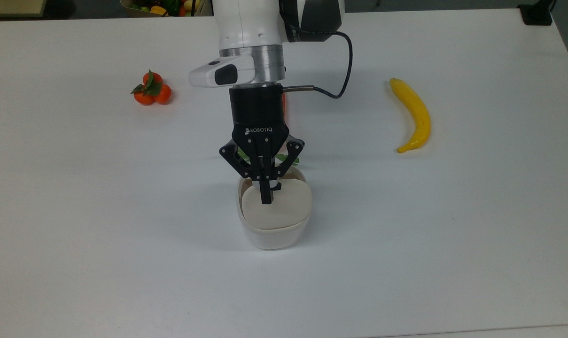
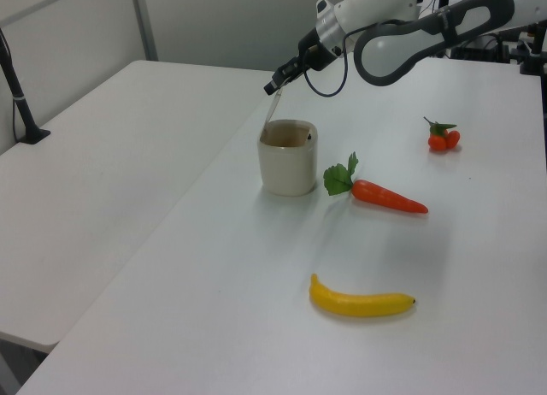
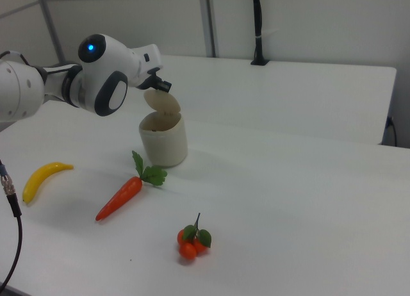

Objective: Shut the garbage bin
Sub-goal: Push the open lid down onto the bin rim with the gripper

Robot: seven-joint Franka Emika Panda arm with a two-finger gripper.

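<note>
Garbage bin [image 1: 273,233] sits center of top view on white surface [image 1: 453,225], lid [image 1: 276,209] part-raised, tilted over the opening. Gripper [image 1: 266,197] w/ jaws pinched together, tip touching lid's upper edge. Carrot [image 2: 386,195] just beside bin at center of left view; banana [image 1: 414,115] right of top view, 3 tangerines [image 1: 151,89] upper left.

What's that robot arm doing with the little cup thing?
That cup is a small garbage bin on a white table, and the robot is closing it. Its gripper, fingers shut, touches the upper edge of the beige lid. The lid is leaning over the opening but is not down yet, so the bin is partly open. A carrot lies just beside the bin, with a banana and a bunch of small oranges farther off.
</note>
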